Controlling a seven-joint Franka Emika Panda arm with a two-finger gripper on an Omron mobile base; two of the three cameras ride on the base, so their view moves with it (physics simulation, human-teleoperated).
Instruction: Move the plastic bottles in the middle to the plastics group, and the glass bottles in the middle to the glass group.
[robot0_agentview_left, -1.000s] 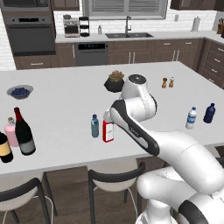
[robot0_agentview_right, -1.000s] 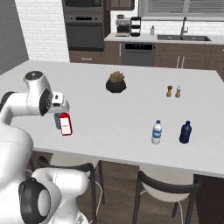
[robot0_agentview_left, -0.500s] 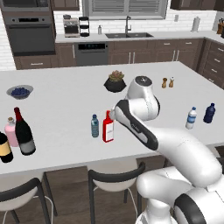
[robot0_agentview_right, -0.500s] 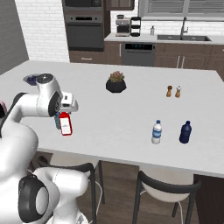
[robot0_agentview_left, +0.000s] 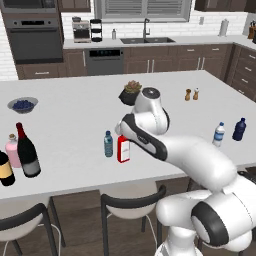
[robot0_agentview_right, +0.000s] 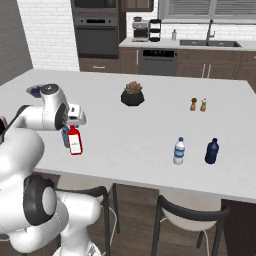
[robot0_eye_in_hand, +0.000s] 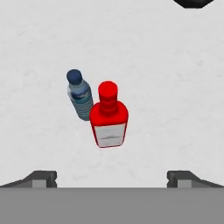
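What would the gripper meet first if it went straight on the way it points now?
Most likely the red bottle. The open gripper looks down at it from above, and its red cap is nearest. The small water bottle stands just beside it, so depth is uncertain.

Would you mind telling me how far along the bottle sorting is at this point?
Done: the wine bottle stands by the pink flask and dark bottle. In hand: nothing; the open gripper hovers above the red bottle and small blue water bottle. Left: both, still mid-counter.

Flat bottle (robot0_agentview_left: 123, 148) beside water bottle (robot0_agentview_left: 108, 144) (right)
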